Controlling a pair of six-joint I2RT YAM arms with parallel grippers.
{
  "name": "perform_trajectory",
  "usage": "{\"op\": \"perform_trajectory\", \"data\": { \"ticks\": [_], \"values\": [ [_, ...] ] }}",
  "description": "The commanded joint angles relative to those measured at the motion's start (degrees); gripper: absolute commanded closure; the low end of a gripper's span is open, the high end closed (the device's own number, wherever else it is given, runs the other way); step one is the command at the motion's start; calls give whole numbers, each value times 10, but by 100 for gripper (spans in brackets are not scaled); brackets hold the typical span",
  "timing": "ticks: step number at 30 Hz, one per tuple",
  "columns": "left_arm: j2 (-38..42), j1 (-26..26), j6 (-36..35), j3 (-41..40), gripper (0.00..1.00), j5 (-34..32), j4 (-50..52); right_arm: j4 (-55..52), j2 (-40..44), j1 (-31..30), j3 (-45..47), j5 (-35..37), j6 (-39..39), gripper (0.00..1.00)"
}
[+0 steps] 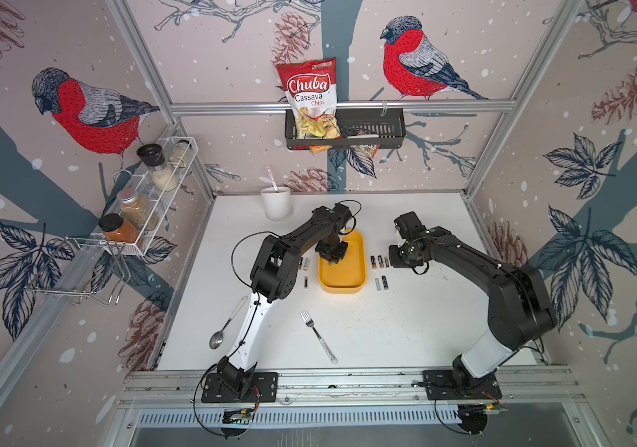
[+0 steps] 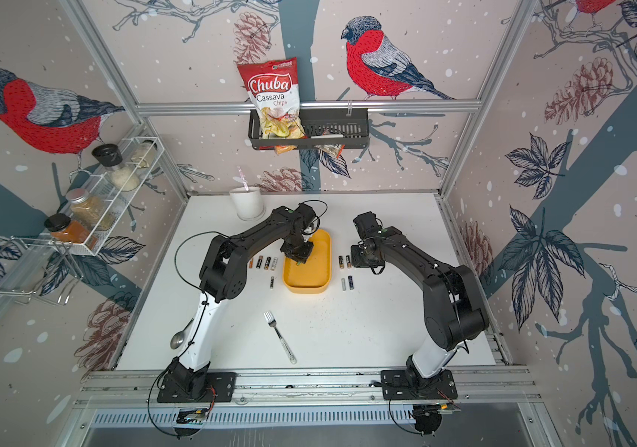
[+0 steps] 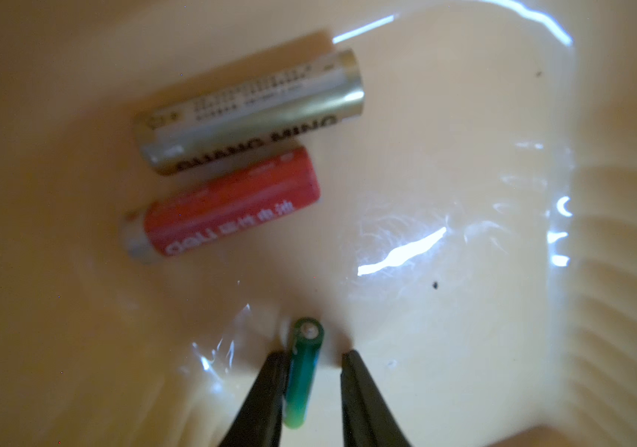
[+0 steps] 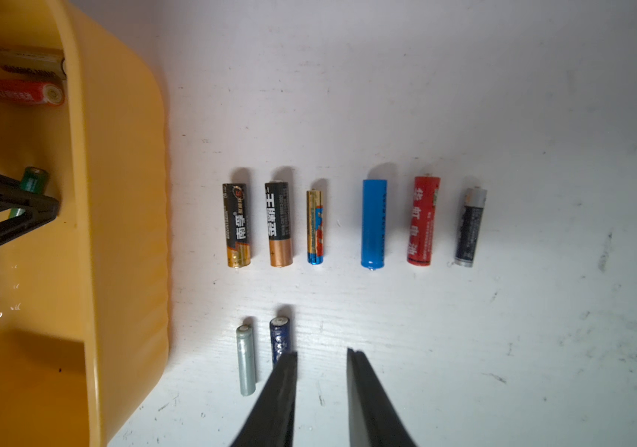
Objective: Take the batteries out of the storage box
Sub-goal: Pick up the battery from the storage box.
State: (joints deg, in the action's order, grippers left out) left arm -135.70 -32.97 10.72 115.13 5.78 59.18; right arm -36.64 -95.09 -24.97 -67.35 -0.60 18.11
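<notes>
Jaws of left gripper apart, green battery between them (touching just one).

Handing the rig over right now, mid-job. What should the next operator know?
Grippers: the left gripper is inside the storage box, jaws open astride the green battery; one jaw touches it, not clamped. The right gripper is open and empty over the table.
Done: eight batteries lie on the table on the right arm's side of the box, five batteries on the left arm's side.
Left: three in the box: green battery, red battery, silver-gold battery.
</notes>
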Motion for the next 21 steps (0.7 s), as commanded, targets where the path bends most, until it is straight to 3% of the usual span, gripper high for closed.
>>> {"op": "perform_trajectory", "data": {
  "ticks": [1, 11, 21],
  "values": [
    [6, -1, 5, -7, 74, -6, 10, -3, -1, -1, -4, -5, -2, 71],
    [5, -1, 14, -7, 88, -2, 1, -4, -2, -1, -7, -5, -5, 71],
    [38, -2, 25, -19, 88, 11, -10, -3, -8, -6, -12, -8, -4, 71]
  ]
}}
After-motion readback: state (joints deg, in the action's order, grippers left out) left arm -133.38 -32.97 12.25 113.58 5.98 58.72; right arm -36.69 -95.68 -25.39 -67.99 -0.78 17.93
